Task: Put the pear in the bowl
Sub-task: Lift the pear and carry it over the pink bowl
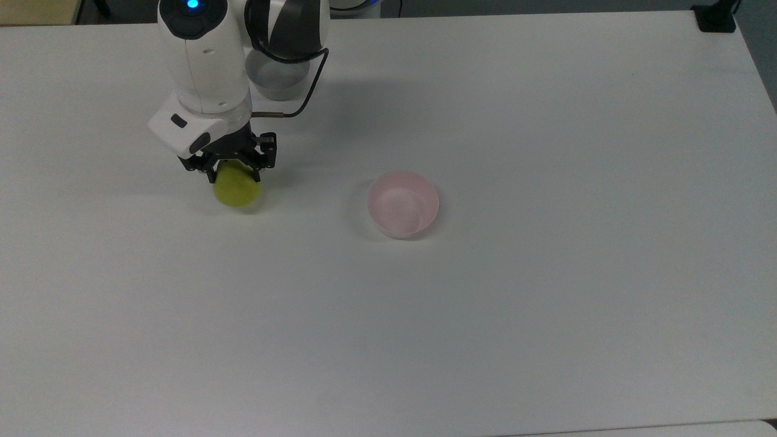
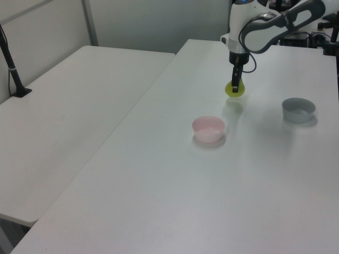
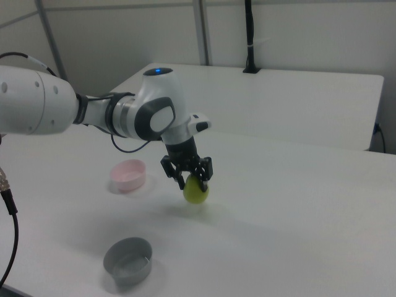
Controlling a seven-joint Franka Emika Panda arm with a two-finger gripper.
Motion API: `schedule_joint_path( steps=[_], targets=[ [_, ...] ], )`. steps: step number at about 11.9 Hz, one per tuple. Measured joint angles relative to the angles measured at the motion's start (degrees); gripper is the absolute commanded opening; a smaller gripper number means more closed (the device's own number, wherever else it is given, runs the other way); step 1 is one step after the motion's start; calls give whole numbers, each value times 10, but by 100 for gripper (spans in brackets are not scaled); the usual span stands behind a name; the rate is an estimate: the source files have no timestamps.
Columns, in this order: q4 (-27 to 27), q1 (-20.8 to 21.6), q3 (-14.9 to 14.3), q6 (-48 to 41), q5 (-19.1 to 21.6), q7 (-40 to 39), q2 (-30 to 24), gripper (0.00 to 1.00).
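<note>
My gripper (image 1: 233, 173) is shut on the narrow top of the yellow-green pear (image 1: 237, 189), which hangs lifted a little above the white table (image 1: 546, 303). In the right view the pear (image 3: 196, 191) hangs under the gripper (image 3: 190, 178) with a shadow below it. The left view has the pear (image 2: 234, 89) held by the gripper (image 2: 234, 84) above its shadow. The pale pink bowl (image 1: 402, 203) stands empty to the top view's right of the pear, apart from it; the bowl (image 2: 208, 128) (image 3: 129, 174) also stands on the table in both side views.
A grey bowl (image 1: 276, 76) stands behind the arm in the top view, partly hidden by it; the grey bowl (image 2: 299, 109) (image 3: 127, 260) is apart from the pink one. A second white table (image 2: 63, 121) adjoins in the left view. A black post base (image 1: 715, 17) sits at the far corner.
</note>
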Motion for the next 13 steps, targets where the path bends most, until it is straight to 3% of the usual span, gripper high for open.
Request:
schedule_joint_path(
  steps=[3, 8, 10, 13],
  targets=[
    [54, 4, 0, -87, 0, 1, -15, 31],
    [191, 4, 0, -273, 0, 1, -40, 31],
    [204, 15, 5, -289, 0, 19, -41, 31],
    [204, 83, 14, -289, 0, 81, -37, 31]
  ],
)
